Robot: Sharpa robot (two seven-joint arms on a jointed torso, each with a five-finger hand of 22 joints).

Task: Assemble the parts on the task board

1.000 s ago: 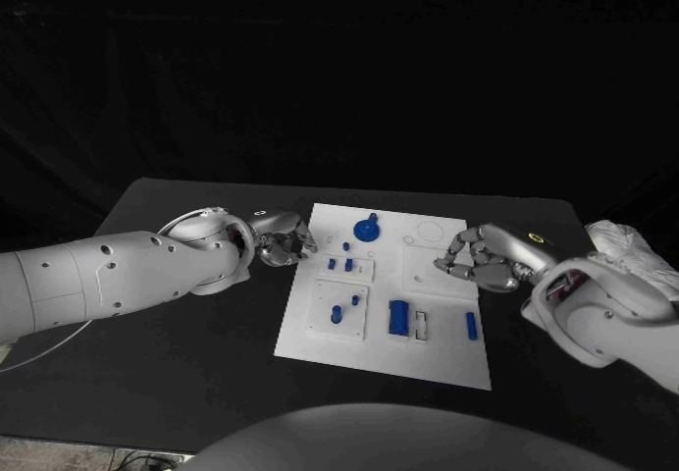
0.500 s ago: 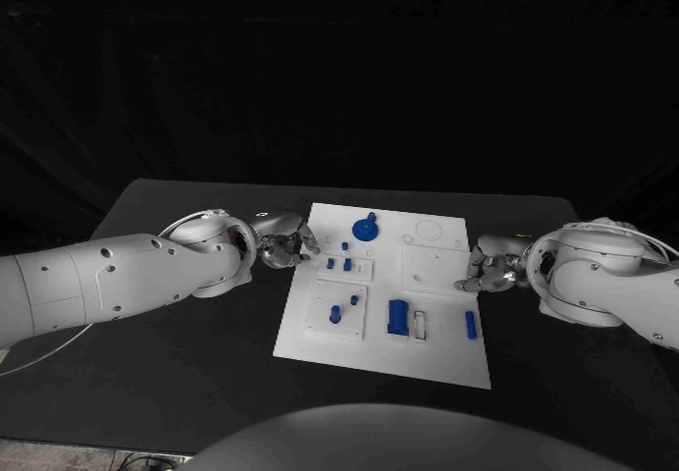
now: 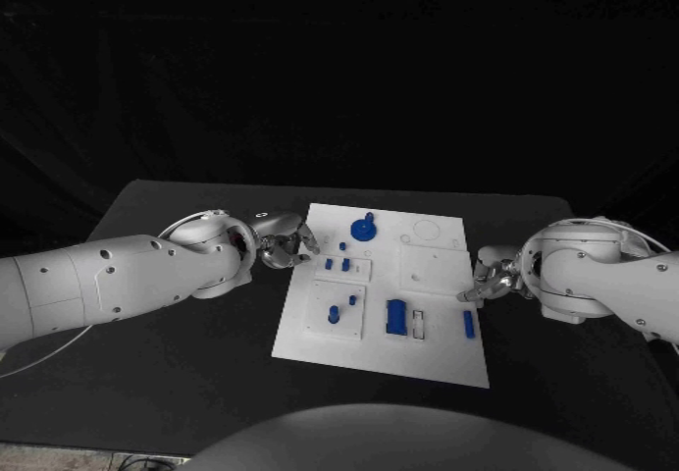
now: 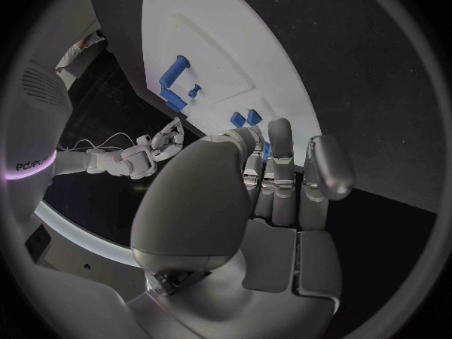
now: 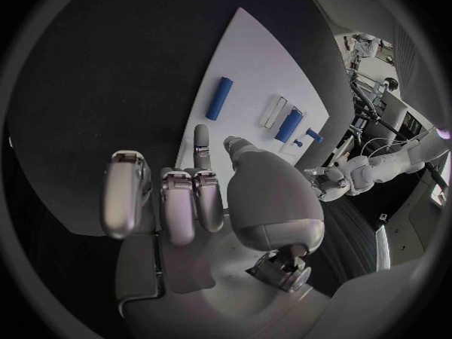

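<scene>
Small rigid parts wait on the task board [image 3: 432,351] between two empty hands.

The left hand [image 3: 287,243], fingers curled in on nothing, sits just off the board's edge; the right hand [image 3: 489,276], one finger extended, the others curled, holds nothing beside the blue bar [image 3: 468,325]. The bar looks light, stiff and smooth, probably slippery; pinching its long sides seems best.

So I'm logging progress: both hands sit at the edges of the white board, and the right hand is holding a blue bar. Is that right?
Not quite. The right hand holds nothing: the right wrist view shows its fingers curled in and empty, while the blue bar lies on the task board. Both hands, the left hand included, do sit at the board's edges.
</scene>
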